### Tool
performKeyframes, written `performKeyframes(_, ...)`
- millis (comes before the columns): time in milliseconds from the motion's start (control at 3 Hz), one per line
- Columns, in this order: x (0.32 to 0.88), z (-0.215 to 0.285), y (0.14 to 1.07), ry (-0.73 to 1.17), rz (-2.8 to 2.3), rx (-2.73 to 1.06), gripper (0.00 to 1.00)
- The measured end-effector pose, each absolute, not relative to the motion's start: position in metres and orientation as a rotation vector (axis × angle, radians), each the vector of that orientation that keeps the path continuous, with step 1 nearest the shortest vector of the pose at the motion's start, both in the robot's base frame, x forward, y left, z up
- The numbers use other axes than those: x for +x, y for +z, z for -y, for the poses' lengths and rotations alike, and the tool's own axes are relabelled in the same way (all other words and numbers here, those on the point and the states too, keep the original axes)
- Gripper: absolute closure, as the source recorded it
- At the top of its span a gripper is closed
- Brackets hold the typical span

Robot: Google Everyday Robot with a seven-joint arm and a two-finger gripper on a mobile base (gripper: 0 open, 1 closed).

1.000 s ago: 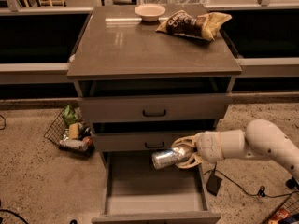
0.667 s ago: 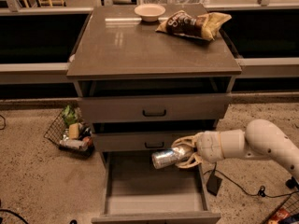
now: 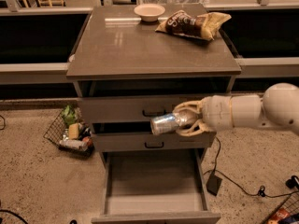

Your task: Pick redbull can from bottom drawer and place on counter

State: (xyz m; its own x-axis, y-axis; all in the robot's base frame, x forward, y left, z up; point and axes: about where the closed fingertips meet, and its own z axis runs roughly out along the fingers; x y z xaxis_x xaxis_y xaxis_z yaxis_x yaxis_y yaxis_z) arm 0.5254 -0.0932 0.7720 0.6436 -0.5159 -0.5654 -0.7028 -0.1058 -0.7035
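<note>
The redbull can (image 3: 163,123), slim and silvery, lies sideways in my gripper (image 3: 181,121), which is shut on its right end. The can hangs in front of the cabinet, level with the gap between the top and middle drawers, its free end pointing left. My white arm (image 3: 252,110) reaches in from the right. The bottom drawer (image 3: 154,183) is pulled out below, its plain grey floor bare. The counter (image 3: 140,45) is the glossy grey-brown top above the can.
A pale bowl (image 3: 149,11) and a brown-and-yellow chip bag (image 3: 194,24) sit at the counter's back. A wire basket of items (image 3: 70,132) stands on the floor at left. A black box and cable (image 3: 214,183) lie on the floor at right.
My gripper has risen with the can, from just above the open bottom drawer to the level of the upper two drawers. The drawer and counter items have not moved.
</note>
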Motion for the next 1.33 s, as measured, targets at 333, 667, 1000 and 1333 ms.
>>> performKeyframes(333, 0.535, 0.09, 0.829, 0.148, -0.97, -1.766, 1.0)
performKeyframes(667, 0.539, 0.089, 0.832, 0.143, -0.971, -1.762, 1.0)
performKeyframes(1000, 0.573, 0.078, 0.854, 0.101, -0.975, -1.728, 1.0)
performKeyframes(1333, 0.62, 0.065, 0.885, 0.057, -0.974, -1.71, 1.0)
